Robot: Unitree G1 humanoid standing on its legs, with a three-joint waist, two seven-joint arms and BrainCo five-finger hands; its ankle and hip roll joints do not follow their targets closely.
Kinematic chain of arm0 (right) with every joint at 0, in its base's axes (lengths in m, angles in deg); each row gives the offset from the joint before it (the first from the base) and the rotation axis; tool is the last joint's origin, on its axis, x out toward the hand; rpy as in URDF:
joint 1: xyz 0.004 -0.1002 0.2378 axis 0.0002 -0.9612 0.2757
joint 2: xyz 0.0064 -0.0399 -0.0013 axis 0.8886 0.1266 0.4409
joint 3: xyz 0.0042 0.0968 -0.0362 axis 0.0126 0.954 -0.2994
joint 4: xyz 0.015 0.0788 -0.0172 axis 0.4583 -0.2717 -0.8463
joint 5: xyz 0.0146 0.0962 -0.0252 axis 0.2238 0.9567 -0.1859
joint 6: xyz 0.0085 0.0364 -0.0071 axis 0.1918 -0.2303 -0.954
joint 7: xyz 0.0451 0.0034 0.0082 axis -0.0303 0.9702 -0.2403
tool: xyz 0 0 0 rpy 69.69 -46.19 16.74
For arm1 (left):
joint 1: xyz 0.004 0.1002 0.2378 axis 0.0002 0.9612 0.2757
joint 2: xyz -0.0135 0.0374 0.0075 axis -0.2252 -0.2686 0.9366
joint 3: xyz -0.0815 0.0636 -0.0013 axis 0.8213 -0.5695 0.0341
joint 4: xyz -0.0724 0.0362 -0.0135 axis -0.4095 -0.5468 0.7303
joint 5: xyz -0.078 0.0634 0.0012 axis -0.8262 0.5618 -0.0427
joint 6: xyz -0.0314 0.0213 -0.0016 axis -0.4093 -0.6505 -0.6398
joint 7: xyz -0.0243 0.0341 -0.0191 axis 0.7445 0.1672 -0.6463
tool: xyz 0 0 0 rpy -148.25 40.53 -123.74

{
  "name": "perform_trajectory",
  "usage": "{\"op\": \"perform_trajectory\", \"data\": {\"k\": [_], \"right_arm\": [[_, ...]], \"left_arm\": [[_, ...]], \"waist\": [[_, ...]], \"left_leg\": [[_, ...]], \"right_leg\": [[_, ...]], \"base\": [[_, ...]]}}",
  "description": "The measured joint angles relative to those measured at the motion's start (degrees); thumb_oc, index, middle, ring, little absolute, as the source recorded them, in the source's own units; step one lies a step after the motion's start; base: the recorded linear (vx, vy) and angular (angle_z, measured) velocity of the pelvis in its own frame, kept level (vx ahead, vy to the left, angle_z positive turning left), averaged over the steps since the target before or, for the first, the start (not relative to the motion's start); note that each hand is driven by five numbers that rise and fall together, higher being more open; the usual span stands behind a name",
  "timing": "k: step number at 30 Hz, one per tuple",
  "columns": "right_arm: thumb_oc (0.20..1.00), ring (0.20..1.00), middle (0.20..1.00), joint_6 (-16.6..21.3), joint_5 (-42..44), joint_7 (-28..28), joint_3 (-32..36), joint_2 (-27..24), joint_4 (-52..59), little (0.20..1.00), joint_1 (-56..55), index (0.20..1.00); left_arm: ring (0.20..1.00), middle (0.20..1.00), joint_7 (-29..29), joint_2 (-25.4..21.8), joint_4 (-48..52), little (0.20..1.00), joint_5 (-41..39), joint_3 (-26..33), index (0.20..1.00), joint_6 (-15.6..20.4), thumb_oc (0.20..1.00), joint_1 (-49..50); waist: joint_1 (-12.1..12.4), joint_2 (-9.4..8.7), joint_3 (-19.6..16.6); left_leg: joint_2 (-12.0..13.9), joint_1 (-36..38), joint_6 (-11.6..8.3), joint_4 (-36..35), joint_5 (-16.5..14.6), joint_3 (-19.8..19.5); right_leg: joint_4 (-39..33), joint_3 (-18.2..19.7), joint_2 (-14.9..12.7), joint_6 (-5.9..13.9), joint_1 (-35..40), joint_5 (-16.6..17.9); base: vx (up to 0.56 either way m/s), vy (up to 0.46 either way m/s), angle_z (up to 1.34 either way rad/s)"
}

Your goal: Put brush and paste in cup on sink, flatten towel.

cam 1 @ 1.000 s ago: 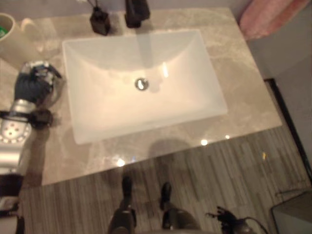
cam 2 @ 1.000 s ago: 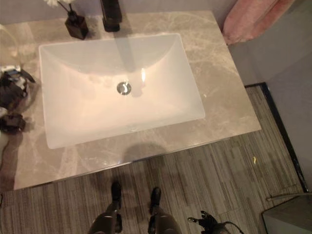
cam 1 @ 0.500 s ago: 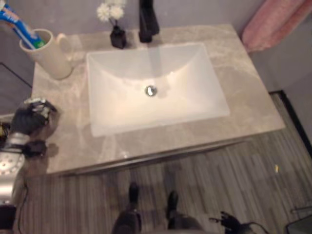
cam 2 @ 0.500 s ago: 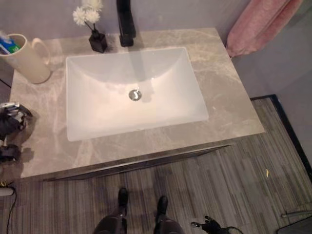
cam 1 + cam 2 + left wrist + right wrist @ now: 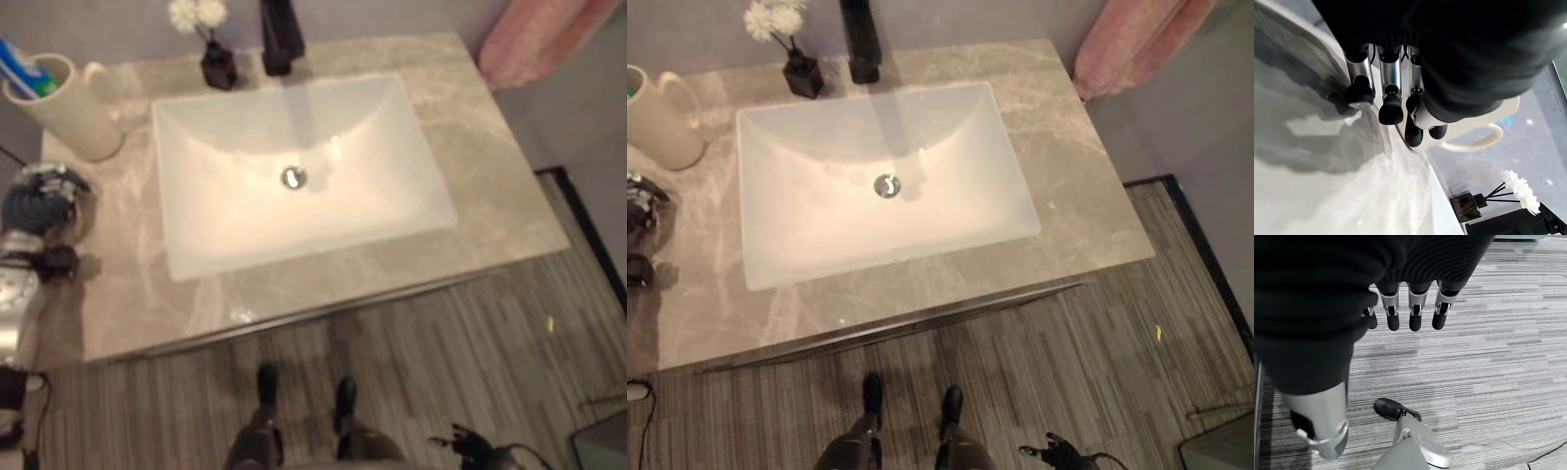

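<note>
A cream cup point(image 5: 61, 116) with a handle stands at the counter's back left corner. A blue and white brush and paste point(image 5: 24, 69) stick out of its top. My left hand point(image 5: 39, 201) hovers over the counter just in front of the cup, its fingers point(image 5: 1391, 93) relaxed and holding nothing; the cup's handle point(image 5: 1488, 134) shows past them. A pink towel point(image 5: 549, 34) hangs at the back right, beyond the counter's corner. My right hand point(image 5: 1415, 308) hangs low over the floor, open and empty.
A white rectangular basin point(image 5: 294, 166) fills the middle of the grey marble counter point(image 5: 490, 176). Behind it stand a black faucet point(image 5: 277, 37) and a small black vase of white flowers point(image 5: 216, 61). Striped grey floor point(image 5: 441, 362) lies in front of the counter.
The whole picture has shifted, so the camera moved. My left hand sits a little nearer the cup than half a second ago. Nothing was picked up or let go.
</note>
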Motion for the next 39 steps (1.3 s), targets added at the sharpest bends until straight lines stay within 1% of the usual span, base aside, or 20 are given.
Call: {"op": "perform_trajectory", "data": {"k": [3, 6, 7, 8, 10, 13, 14, 16, 18, 21, 24, 27, 30, 33, 34, 35, 39], "right_arm": [[1.0, 1.0, 1.0, -0.04, 0.02, 0.01, -0.23, 0.0, -0.01, 1.0, 0.01, 1.0], [1.0, 1.0, 1.0, -0.01, 0.04, 0.03, -0.52, -0.01, 0.02, 1.0, 0.18, 1.0], [1.0, 1.0, 1.0, 0.04, 0.16, 0.08, -0.65, -0.05, 0.08, 1.0, 0.42, 1.0], [1.0, 1.0, 1.0, 0.04, 0.15, 0.08, -1.13, -0.09, 0.08, 1.0, 0.71, 1.0], [1.0, 1.0, 1.0, 0.11, 0.41, 0.11, -1.31, -0.09, 0.21, 1.0, 1.69, 1.0], [1.0, 1.0, 1.0, 0.14, 0.48, 0.14, -2.17, -0.08, 0.36, 1.0, 2.03, 1.0], [1.0, 1.0, 1.0, 0.16, 0.57, 0.19, -2.3, -0.09, 0.4, 1.0, 2.56, 1.0], [1.0, 1.0, 1.0, 0.15, 0.59, 0.19, -2.49, -0.09, 0.87, 1.0, 2.96, 1.0], [1.0, 1.0, 1.0, 0.18, 0.78, 0.21, -3.23, -0.09, 2.06, 1.0, 2.93, 1.0], [1.0, 1.0, 1.0, 0.24, 2.32, 0.28, -3.42, -0.09, 2.25, 1.0, 3.79, 1.0], [1.0, 1.0, 1.0, 0.19, 2.36, 0.31, -3.5, -0.08, 2.25, 1.0, 4.03, 1.0], [1.0, 1.0, 1.0, 0.22, 2.36, 0.31, -3.51, -0.09, 2.28, 1.0, 4.08, 1.0], [1.0, 1.0, 1.0, 0.23, 2.36, 0.23, -3.38, -0.1, 2.47, 1.0, 4.34, 1.0], [1.0, 1.0, 1.0, 0.31, 2.36, 0.2, -3.1, -0.16, 2.34, 1.0, 4.29, 1.0], [1.0, 1.0, 1.0, 0.71, 2.34, 0.15, -2.44, -0.21, 2.33, 1.0, 4.35, 1.0], [1.0, 1.0, 1.0, 0.78, 2.34, 0.09, -2.28, -0.28, 2.33, 1.0, 4.37, 1.0], [1.0, 1.0, 1.0, 0.74, 2.32, 0.06, -2.11, -0.55, 2.18, 1.0, 4.05, 1.0]], "left_arm": [[0.2, 0.2, 0.29, -1.08, -1.72, 0.2, -0.13, -1.93, 0.2, 0.32, 0.2, -3.03], [0.2, 0.2, 1.22, -3.53, -3.49, 0.2, -0.43, -4.62, 0.2, 0.32, 0.2, -6.71], [0.2, 0.2, 1.56, -4.48, -4.99, 0.2, -1.1, -6.06, 0.2, 0.65, 0.2, -9.59], [0.2, 0.2, 2.04, -5.27, -6.23, 0.2, -1.31, -7.07, 0.2, 0.78, 0.2, -11.77], [0.2, 0.2, 2.89, -6.75, -6.64, 0.2, -1.67, -7.16, 0.2, 0.9, 0.2, -13.94], [0.2, 0.2, 3.64, -8.11, -8.36, 0.2, -2.08, -9.5, 0.2, 1.07, 0.2, -18.87], [0.2, 0.2, 4.03, -9.06, -9.6, 0.2, -2.24, -11.08, 0.2, 1.27, 0.2, -21.81], [0.2, 0.2, 4.44, -9.18, -10.16, 0.2, -2.32, -11.53, 0.2, 1.46, 0.2, -23.98], [0.2, 0.2, 5.25, -9.36, -13.1, 0.2, -2.88, -15.33, 0.2, 2.06, 0.2, -28.89], [0.2, 0.2, 5.58, -9.43, -13.61, 0.2, -3.37, -17.31, 0.2, 2.36, 0.2, -31.93], [0.2, 0.2, 5.99, -9.45, -11.65, 0.2, -3.37, -16.91, 0.2, 2.61, 0.2, -31.15], [0.2, 0.2, 5.84, -9.92, -9.3, 0.2, -3.35, -15.25, 0.2, 2.68, 0.2, -28.02], [0.2, 0.2, 5.06, -10.19, -5.28, 0.2, -3.23, -8.97, 0.2, 2.53, 0.2, -20.17], [0.2, 0.2, 4.94, -10.78, -5.3, 0.2, -3.16, -7.59, 0.2, 1.94, 0.2, -16.62], [0.2, 0.2, 4.95, -11.16, -5.33, 0.2, -3.1, -6.4, 0.2, 1.94, 0.2, -14.87], [0.2, 0.2, 4.95, -11.59, -5.52, 0.2, -2.99, -5.49, 0.2, 1.89, 0.2, -13.57], [0.2, 0.2, 5.26, -11.68, -7.74, 0.2, -2.01, -3.88, 0.2, 1.37, 0.2, -12.72]], "waist": [[-0.35, -0.21, 0.25], [-0.29, -0.5, 0.43], [-0.48, -0.87, 1.55], [-0.27, -1.03, 1.79], [-0.42, -1.58, 2.9], [-0.8, -2.01, 3.96], [-1.18, -2.32, 4.51], [-1.49, -2.42, 5.26], [-2.09, -2.59, 5.4], [-2.57, -2.6, 5.41], [-2.6, -2.57, 5.63], [-2.49, -2.56, 5.63], [-2.6, -2.42, 5.79], [-1.88, -2.17, 6.06], [-1.05, -2.02, 6.3], [-0.87, -2.01, 6.33], [-0.3, -1.92, 6.43]], "left_leg": [[0.07, -0.54, -0.01, 0.0, 0.0, -0.01], [0.17, -1.89, -0.09, 0.0, 0.24, -0.03], [0.18, -2.0, -0.07, 0.0, 0.28, 0.18], [0.21, -2.55, -0.09, -0.01, 0.33, 0.17], [0.2, -3.01, -0.06, 0.0, 0.43, 0.75], [0.2, -3.51, -0.05, 0.01, 0.44, 0.79], [0.22, -3.99, -0.01, 0.01, 0.48, 0.8], [0.21, -3.99, -0.01, 0.01, 0.48, 0.81], [0.28, -4.12, -0.01, 0.01, 0.48, 0.63], [0.29, -4.98, -0.01, 0.02, 0.48, 0.59], [0.34, -5.08, -0.01, 0.02, 0.48, 0.63], [0.37, -4.83, -0.01, 0.02, 0.48, 0.47], [0.4, -4.04, -0.01, 0.02, 0.48, 0.36], [0.43, -3.02, -0.02, 0.01, 0.48, -0.4], [0.38, -3.11, -0.03, 0.01, 0.47, -0.43], [0.3, -3.15, -0.03, 0.01, 0.47, -0.41], [0.18, -3.46, -0.15, 0.0, 0.69, -0.53]], "right_leg": [[0.0, 0.0, 0.06, 0.0, -0.56, 0.0], [-0.01, 0.01, 0.14, -0.08, -1.88, 0.08], [-0.01, 0.41, 0.17, -0.03, -2.54, 0.27], [-0.02, 0.42, 0.17, -0.04, -3.04, 0.29], [-0.01, 0.84, 0.14, 0.0, -3.48, 0.57], [-0.01, 0.86, 0.14, 0.05, -3.97, 0.62], [0.0, 0.95, 0.15, 0.02, -4.47, 0.66], [0.01, 0.98, 0.15, 0.03, -4.46, 0.67], [0.01, 0.87, 0.2, 0.04, -4.51, 0.68], [0.01, 0.87, 0.23, 0.03, -5.27, 0.69], [0.02, 0.98, 0.25, 0.02, -5.39, 0.7], [0.02, 0.93, 0.26, 0.02, -5.12, 0.7], [0.02, 0.7, 0.25, 0.02, -4.39, 0.7], [0.0, 0.24, 0.29, 0.05, -3.13, 0.66], [0.0, 0.26, 0.28, 0.05, -3.22, 0.65], [0.0, 0.35, 0.22, 0.05, -3.31, 0.65], [-0.03, 0.21, 0.09, 0.05, -3.56, 0.66]], "base": [[0.01, 0.021, -0.01], [0.01, 0.008, -0.01], [0.02, 0.034, -0.04], [0.01, 0.023, -0.08], [0.02, 0.016, -0.09], [0.01, 0.005, -0.02], [0.0, 0.0, 0.0], [0.0, 0.0, 0.0], [0.0, 0.002, 0.02], [0.0, 0.001, -0.01], [0.0, 0.0, 0.0], [0.0, 0.0, 0.0], [0.0, 0.002, 0.01], [-0.01, 0.008, 0.07], [0.0, 0.0, 0.0], [0.0, 0.0, 0.0], [0.0, 0.0, 0.0]]}}
